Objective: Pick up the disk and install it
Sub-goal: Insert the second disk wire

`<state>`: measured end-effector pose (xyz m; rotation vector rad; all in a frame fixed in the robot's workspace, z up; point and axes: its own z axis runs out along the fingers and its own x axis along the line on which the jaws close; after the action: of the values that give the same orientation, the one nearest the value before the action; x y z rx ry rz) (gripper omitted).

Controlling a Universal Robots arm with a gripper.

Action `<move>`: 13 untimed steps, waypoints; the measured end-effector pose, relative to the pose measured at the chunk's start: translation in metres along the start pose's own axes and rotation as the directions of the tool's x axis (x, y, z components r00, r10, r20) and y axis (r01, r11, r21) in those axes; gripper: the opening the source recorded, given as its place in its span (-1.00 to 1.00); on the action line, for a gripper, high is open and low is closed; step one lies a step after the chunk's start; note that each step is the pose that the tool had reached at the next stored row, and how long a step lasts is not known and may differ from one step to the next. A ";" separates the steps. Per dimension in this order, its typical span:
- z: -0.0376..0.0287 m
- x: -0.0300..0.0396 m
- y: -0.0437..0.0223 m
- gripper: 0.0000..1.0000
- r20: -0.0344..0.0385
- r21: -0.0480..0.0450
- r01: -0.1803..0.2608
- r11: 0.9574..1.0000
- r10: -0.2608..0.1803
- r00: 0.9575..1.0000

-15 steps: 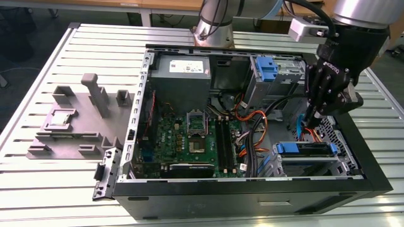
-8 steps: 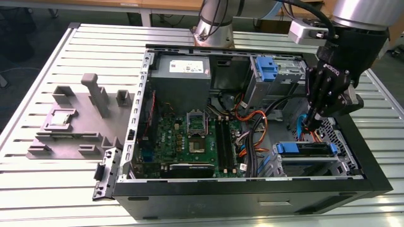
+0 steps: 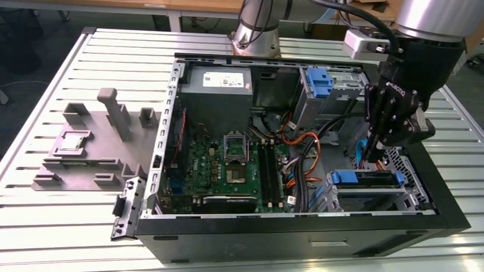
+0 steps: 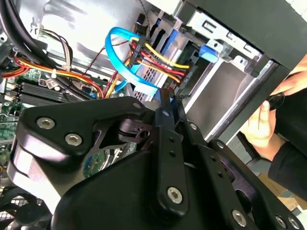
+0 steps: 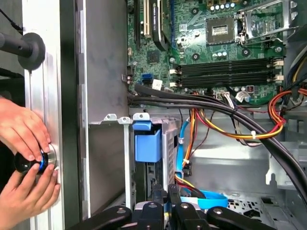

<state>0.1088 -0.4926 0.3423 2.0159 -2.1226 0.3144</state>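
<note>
**Q:** What do you have on the table, from the left?

**A:** Item one: grey holder tray (image 3: 90, 164), far left on the slatted table (image 3: 45, 226), well apart from the work. Item two: open computer case (image 3: 302, 235), centre to right. Inside it, the power box (image 3: 219, 82) sits at the far side and the green circuit board (image 3: 226, 164) lies flat on the floor. Item three: bare blue bracket (image 3: 321, 79) on the far drive cage. It is not your part. Item four: a bundle of orange and black cables (image 3: 306, 150), right of the board.

**Q:** And the disk?

**A:** Item five: the disk (image 3: 368, 178), standing on edge in the near-right drive cage (image 3: 378, 198), its blue frame end toward the board.

**Q:** Where is your pincer?

**A:** Item six: the gripper (image 3: 376, 154), pointing down, just above the disk's far edge. In the first wrist view the gripper (image 5: 164, 191) has its fingers drawn close together with something pinched between them. A person's hands (image 5: 24, 143) rest on a knob outside the case wall.

**Q:** How should you expect the disk to handle?

**A:** Judged, not tested: stiff, dense for its size, smooth on the metal faces, and easily hurt by knocks. Take it across the blue frame's long edges, where the plastic gives grip. Keep off the label face and the cables.
</note>
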 end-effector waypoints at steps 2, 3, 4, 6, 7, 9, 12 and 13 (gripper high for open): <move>0.0002 0.0008 0.0021 -0.68 0.002 0.010 -0.003 1.000 0.003 1.000; 0.0003 0.0011 0.0028 -0.68 0.004 0.015 -0.004 1.000 0.004 1.000; 0.0005 0.0016 0.0031 -0.68 0.008 0.019 -0.005 1.000 0.005 1.000; 0.0012 0.0034 0.0034 -0.68 0.021 0.024 -0.007 1.000 0.007 1.000; 0.0017 0.0045 0.0036 -0.68 0.028 0.026 -0.008 1.000 0.007 1.000; 0.0027 0.0071 0.0040 -0.68 0.041 0.029 -0.010 1.000 0.009 0.999; 0.0046 0.0117 0.0047 -0.68 0.060 0.031 -0.011 0.999 0.010 0.998; 0.0052 0.0134 0.0049 -0.68 0.065 0.032 -0.012 0.999 0.010 0.998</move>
<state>0.1033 -0.5067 0.3411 2.0603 -2.1814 0.2903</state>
